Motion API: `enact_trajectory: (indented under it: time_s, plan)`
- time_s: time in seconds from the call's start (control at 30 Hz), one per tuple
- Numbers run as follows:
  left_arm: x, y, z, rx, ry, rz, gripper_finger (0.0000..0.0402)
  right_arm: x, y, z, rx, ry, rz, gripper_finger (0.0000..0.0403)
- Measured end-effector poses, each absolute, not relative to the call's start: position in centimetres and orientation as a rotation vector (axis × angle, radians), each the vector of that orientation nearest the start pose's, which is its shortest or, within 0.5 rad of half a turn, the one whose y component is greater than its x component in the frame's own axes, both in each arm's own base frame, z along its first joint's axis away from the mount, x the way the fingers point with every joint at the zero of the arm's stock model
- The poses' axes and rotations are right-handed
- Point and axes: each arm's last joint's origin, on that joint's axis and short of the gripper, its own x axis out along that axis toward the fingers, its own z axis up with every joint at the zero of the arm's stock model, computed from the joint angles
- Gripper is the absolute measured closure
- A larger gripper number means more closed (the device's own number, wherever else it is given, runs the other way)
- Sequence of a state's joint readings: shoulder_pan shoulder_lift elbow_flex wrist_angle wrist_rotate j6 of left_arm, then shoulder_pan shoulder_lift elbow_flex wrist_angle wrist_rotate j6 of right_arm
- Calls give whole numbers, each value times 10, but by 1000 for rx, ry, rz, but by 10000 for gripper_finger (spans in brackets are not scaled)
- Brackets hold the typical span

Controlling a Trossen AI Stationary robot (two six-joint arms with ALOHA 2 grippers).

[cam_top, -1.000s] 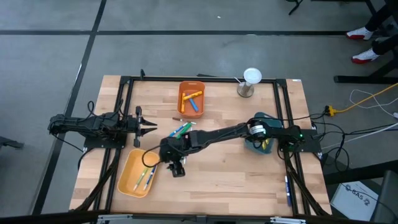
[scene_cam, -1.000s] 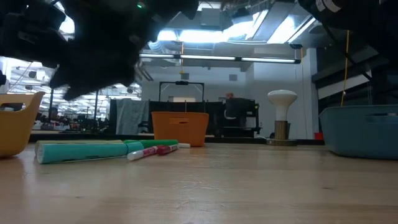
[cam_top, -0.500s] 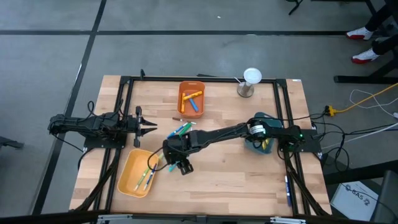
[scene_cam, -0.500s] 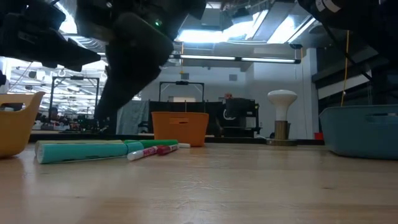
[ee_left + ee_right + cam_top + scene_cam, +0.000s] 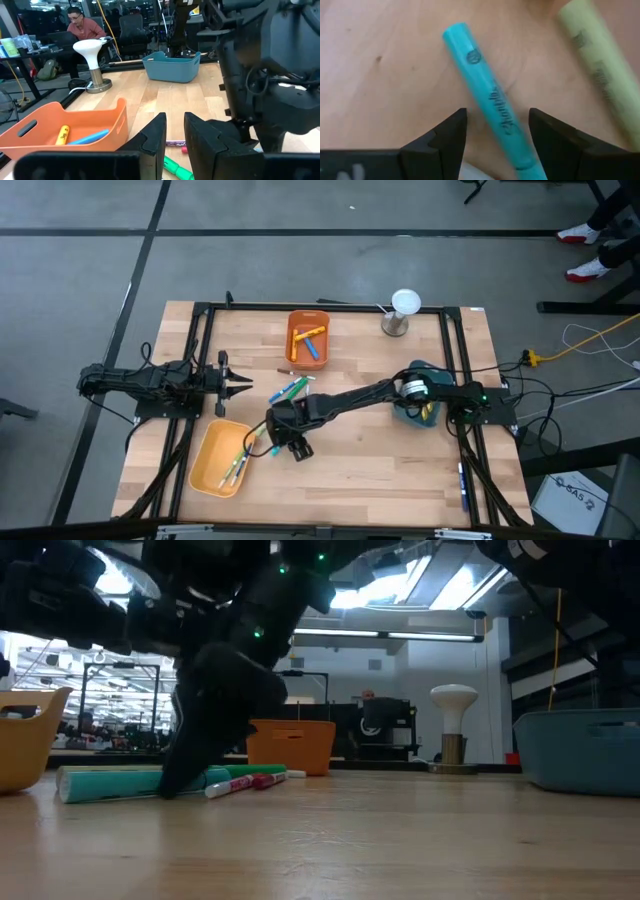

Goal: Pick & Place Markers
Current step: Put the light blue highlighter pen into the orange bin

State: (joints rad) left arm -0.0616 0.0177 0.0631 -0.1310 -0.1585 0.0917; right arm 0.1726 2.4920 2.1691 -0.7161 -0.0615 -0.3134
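High view: you see your right gripper (image 5: 281, 437) beside the yellow bin (image 5: 216, 459), which holds a few markers; more lie in the orange bin (image 5: 308, 338). Left gripper (image 5: 238, 385) waits at the table's left edge, nearly closed, empty.

Right wrist view: jaws open, straddling a teal marker (image 5: 492, 102) lying on the table (image 5: 380, 75), not gripped.

Judgement: partly done; loose markers remain.

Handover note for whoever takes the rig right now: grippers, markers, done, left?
Right gripper: open, low over a teal marker on the table, not gripped.
Left gripper: parked at the left edge, holding nothing.
Done: several markers in the yellow bin, several in the orange bin.
Left: loose markers mid-table.
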Motion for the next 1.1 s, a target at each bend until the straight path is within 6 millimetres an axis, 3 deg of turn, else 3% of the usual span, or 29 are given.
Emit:
enact_trajectory:
  time_s: [0.17, 0.43, 0.77, 1.1]
  plan:
    - [94, -1, 171, 101, 90, 93, 334, 521, 92, 151, -369, 994, 341, 226]
    - [94, -1, 171, 101, 90, 93, 338, 521, 92, 150, -318, 1011, 306, 340]
    - [94, -1, 171, 101, 89, 93, 335, 521, 91, 151, -218, 1014, 306, 336]
    - [94, -1, 171, 101, 89, 93, 334, 515, 92, 178, -173, 975, 363, 336]
